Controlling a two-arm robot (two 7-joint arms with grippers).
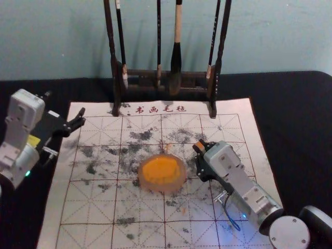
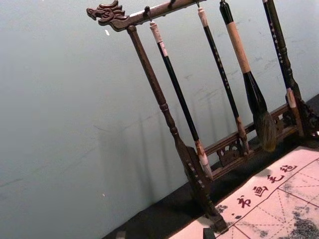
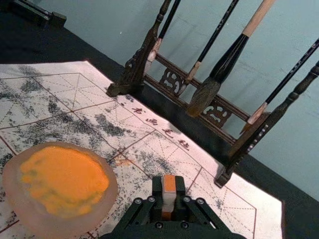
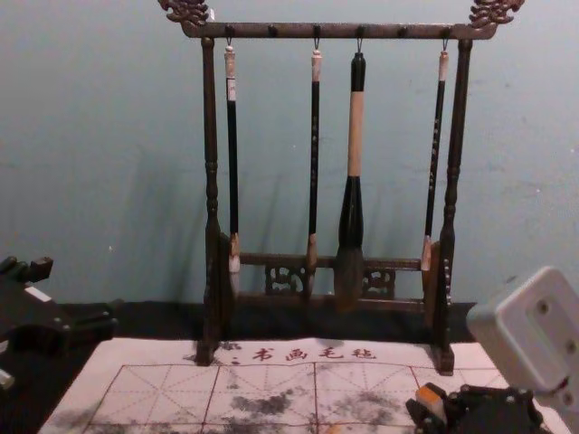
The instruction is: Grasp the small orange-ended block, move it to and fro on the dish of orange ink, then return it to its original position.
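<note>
Your R gripper [image 3: 168, 193], just R of ink dish [image 1: 161, 188], has block [image 3: 169, 183] clamped; L gripper [image 4: 78, 291] idle, L of dish, jaws apart. Block prob. light, stiff; grip mid-body.

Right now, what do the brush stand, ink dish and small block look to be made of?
Brush stand: dark, probably varnished wood, by its carved ends and turned posts.
Dish: smooth, pinkish, perhaps frosted plastic or glass, by its cloudy rim.
Block: possibly pale stone or resin, by its plain, smooth-looking side.
</note>
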